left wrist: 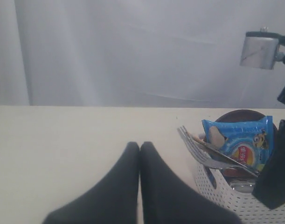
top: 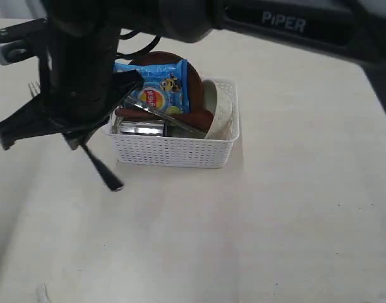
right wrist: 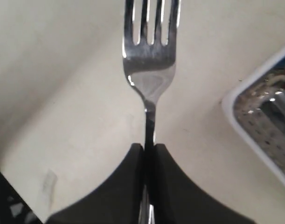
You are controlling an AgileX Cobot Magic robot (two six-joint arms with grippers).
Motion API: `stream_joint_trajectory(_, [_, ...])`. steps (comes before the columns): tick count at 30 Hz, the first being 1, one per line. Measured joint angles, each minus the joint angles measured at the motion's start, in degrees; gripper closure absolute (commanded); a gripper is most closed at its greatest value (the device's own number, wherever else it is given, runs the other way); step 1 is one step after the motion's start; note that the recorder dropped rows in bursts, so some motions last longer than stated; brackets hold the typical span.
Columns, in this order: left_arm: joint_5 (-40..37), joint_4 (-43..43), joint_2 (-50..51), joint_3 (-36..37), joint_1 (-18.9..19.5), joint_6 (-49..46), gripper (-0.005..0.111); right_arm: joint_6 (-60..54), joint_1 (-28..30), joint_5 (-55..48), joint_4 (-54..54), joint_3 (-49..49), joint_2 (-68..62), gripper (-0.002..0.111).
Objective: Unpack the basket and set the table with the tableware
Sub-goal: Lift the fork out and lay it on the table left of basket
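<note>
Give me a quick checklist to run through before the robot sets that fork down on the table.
1. Grip on the fork: ok, the right fingers are shut on its neck.
2. Fork out of the basket: ok, it is held beside it.
3. Landing spot: ok, only bare table shows beneath the tines.
4. Height above the table: not ok, the right fingers are still well above it.
5. Left fingers out of the way: ok, shut, holding nothing, apart from the basket.
6. Basket unpacked: not ok, the bowl, brown plate and crisp packet are inside.
</note>
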State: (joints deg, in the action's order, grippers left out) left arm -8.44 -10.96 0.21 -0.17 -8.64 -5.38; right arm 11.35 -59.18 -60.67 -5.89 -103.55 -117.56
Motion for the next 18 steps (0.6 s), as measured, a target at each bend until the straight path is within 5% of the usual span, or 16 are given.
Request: stream_joint_trajectory(18, [0.0,0.0,0.0,0.0,0.0,0.0,0.107,39.06,-9.32,10.81,4.97,-0.21,-11.57,0.109])
